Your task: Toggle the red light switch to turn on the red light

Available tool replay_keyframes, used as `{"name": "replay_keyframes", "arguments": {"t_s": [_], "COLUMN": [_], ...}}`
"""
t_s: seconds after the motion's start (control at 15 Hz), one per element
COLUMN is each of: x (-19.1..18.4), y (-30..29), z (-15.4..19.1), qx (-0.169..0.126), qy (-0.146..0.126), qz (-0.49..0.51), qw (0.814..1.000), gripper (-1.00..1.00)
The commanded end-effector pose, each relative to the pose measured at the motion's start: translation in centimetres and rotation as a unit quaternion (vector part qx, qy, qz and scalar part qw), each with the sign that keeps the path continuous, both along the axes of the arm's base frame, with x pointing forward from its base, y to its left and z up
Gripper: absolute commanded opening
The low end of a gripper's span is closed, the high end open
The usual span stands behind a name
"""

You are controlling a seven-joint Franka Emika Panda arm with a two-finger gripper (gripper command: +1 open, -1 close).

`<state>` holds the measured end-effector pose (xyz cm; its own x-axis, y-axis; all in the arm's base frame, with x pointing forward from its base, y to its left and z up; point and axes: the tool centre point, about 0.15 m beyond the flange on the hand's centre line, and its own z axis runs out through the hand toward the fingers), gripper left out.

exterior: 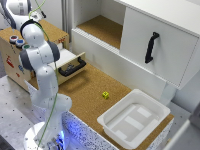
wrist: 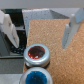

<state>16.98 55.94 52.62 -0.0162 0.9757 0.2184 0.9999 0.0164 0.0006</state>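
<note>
Gripper (wrist: 41,30): fingers (wrist: 70,31) stood apart, holding nothing, hung above the cork top of a wooden box (exterior: 56,34). Red light switch (wrist: 37,54): round, red centre, pale rim, sat just below the open fingertips and nearer one finger than the other, not touched. Blue-centred button (wrist: 38,78): next in the row, just below the red one in the wrist view, close to the box's edge. Open cork lay between the fingers and past the far finger. In the exterior view the arm (exterior: 42,75) hid the gripper; to its right lay a drawer (exterior: 71,64) pulled open, a cork counter (exterior: 92,92), a small yellow-green cube (exterior: 105,94), a white tray (exterior: 134,118) at the counter's corner.
</note>
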Motion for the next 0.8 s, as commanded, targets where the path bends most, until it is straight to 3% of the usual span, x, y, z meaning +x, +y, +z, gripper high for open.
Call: {"name": "replay_keyframes", "arguments": {"t_s": [0.0, 0.73], "x": [-0.9, -0.7], "y": [3.1, 4.7], "z": [-0.3, -2.8], "qx": [-0.087, -0.087], "qy": [0.006, 0.01], "qz": [0.012, -0.008], "qw": [0.996, 0.996], "gripper": [-1.0, -1.0]}}
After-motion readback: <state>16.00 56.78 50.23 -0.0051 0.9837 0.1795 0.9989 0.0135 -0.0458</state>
